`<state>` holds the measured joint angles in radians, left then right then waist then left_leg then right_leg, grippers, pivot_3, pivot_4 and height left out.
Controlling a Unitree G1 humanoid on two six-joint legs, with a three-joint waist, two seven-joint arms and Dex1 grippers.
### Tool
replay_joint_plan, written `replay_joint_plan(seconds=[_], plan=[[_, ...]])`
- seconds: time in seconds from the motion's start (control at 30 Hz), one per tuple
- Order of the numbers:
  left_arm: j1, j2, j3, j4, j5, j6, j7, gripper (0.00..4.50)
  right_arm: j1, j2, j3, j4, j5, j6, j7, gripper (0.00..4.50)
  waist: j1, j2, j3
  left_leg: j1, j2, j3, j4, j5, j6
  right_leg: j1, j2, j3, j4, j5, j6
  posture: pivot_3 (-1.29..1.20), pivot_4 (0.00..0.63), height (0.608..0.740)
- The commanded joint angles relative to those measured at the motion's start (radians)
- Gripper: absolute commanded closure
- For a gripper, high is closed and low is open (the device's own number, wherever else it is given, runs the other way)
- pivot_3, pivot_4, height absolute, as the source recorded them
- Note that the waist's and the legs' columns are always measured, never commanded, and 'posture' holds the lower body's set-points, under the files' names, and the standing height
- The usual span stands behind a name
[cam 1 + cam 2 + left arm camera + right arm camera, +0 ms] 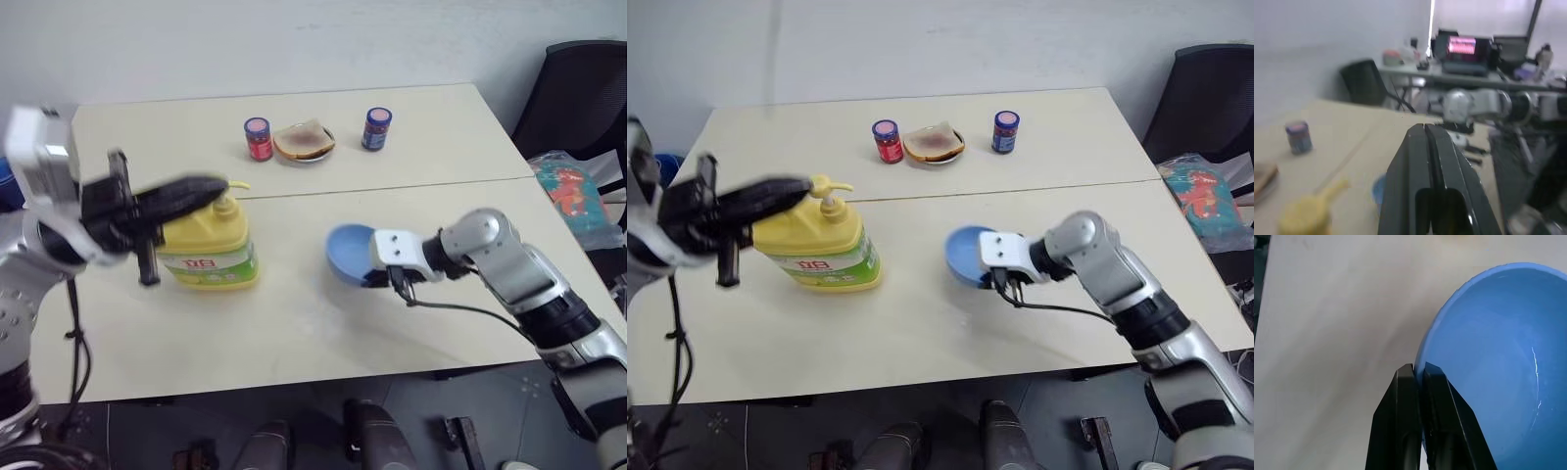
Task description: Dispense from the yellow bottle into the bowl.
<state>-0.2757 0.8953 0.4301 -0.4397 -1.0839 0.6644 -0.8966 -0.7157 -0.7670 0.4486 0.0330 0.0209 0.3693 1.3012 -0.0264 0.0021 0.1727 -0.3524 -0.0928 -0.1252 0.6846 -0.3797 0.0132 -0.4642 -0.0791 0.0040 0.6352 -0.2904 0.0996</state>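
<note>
- So far, the right hand pinches the small light-blue plastic bowl's rim, bowl well apart at the squat yellow pump bottle's three o'clock.
- The left hand, pressed together and empty, hovers at the pump; nothing looks dispensed yet.

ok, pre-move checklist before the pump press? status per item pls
1. Right gripper pinching the rim of the small round light-blue plastic bowl: ok, fingers shut on the rim.
2. Bowl under the nozzle of the squat yellow plastic pump bottle: not ok, the bowl sits apart, off to the bottle's right.
3. Bottle upright on the pale table: ok.
4. Left gripper at the pump head: it hangs shut just above it; contact cannot tell.
5. Red-lidded jar, bread plate and blue-lidded jar out of the way: ok, at the far edge.
</note>
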Motion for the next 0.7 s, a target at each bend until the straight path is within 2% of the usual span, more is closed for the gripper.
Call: replay_joint_plan(seconds=[0.03, 0.13, 0.23, 0.27, 0.33, 0.4, 0.53, 0.67, 0.7], plan=[[0.100, 0.021, -0.006, -0.103, 0.042, -0.017, -0.064, 4.48, 0.043, -0.011, -0.035, -0.030, -0.006, -0.053, -0.015, 4.50, -0.001, 0.000, 0.000, 0.000, 0.000, 0.000, 0.000, 0.000, 0.000, 0.000, 0.000, 0.000, 0.000, 0.000, 0.000, 0.00, 0.150, 0.740], [0.202, 0.013, -0.060, -0.151, 0.156, -0.070, -0.087, 4.48, 0.083, 0.016, -0.052, -0.032, -0.013, -0.092, -0.060, 4.50, 0.002, 0.000, 0.000, 0.001, 0.001, 0.000, 0.000, 0.000, 0.000, 0.001, 0.000, 0.000, -0.004, 0.000, 0.000, 0.00, 0.150, 0.740], [0.256, -0.049, -0.110, -0.144, 0.247, -0.135, -0.049, 4.48, 0.109, 0.053, -0.089, -0.032, 0.002, -0.111, -0.111, 4.50, 0.002, 0.000, 0.000, 0.002, 0.001, 0.001, 0.000, 0.000, 0.000, 0.002, 0.000, 0.001, -0.004, 0.000, -0.001, 0.00, 0.150, 0.740], [0.258, -0.071, -0.117, -0.138, 0.272, -0.157, -0.031, 4.11, 0.118, 0.057, -0.101, -0.040, 0.012, -0.104, -0.113, 3.98, 0.004, 0.000, 0.000, 0.002, 0.000, 0.001, 0.000, 0.000, 0.000, 0.002, 0.000, 0.001, -0.004, 0.000, -0.001, 0.00, 0.150, 0.740], [0.273, -0.098, -0.139, -0.123, 0.326, -0.194, -0.027, 3.66, 0.136, 0.059, -0.133, -0.053, 0.030, -0.115, -0.123, 3.46, 0.006, 0.000, 0.000, 0.001, 0.001, 0.001, 0.000, 0.000, 0.000, 0.001, 0.001, 0.000, -0.004, 0.000, -0.001, 0.00, 0.150, 0.740], [0.298, -0.110, -0.155, -0.109, 0.371, -0.233, -0.047, 3.00, 0.162, 0.061, -0.180, -0.064, 0.061, -0.139, -0.144, 2.72, 0.011, 0.000, 0.000, 0.001, 0.001, 0.001, 0.000, 0.000, 0.000, 0.001, 0.001, 0.000, -0.005, 0.000, -0.001, 0.00, 0.150, 0.740], [0.339, -0.121, -0.163, -0.086, 0.403, -0.277, -0.075, 1.78, 0.239, 0.088, -0.310, -0.076, 0.162, -0.165, -0.190, 1.36, 0.026, 0.000, 0.000, 0.001, 0.000, 0.001, 0.000, 0.000, 0.000, 0.002, 0.001, 0.001, -0.005, 0.000, -0.001, 0.00, 0.150, 0.740], [0.341, -0.141, -0.173, -0.070, 0.416, -0.298, -0.076, 0.55, 0.347, 0.079, -0.350, -0.062, 0.210, -0.229, -0.152, 0.02, 0.037, 0.000, 0.000, 0.001, 0.001, 0.000, 0.000, 0.000, 0.000, 0.002, 0.000, 0.000, -0.005, 0.001, -0.001, 0.00, 0.150, 0.740], [0.339, -0.143, -0.181, -0.065, 0.424, -0.304, -0.079, 0.23, 0.368, 0.083, -0.347, -0.055, 0.214, -0.230, -0.148, 0.00, 0.038, 0.000, 0.000, 0.001, 0.001, 0.001, 0.000, 0.000, 0.000, 0.003, 0.001, 0.000, -0.005, 0.001, -0.001, 0.00, 0.150, 0.740]])
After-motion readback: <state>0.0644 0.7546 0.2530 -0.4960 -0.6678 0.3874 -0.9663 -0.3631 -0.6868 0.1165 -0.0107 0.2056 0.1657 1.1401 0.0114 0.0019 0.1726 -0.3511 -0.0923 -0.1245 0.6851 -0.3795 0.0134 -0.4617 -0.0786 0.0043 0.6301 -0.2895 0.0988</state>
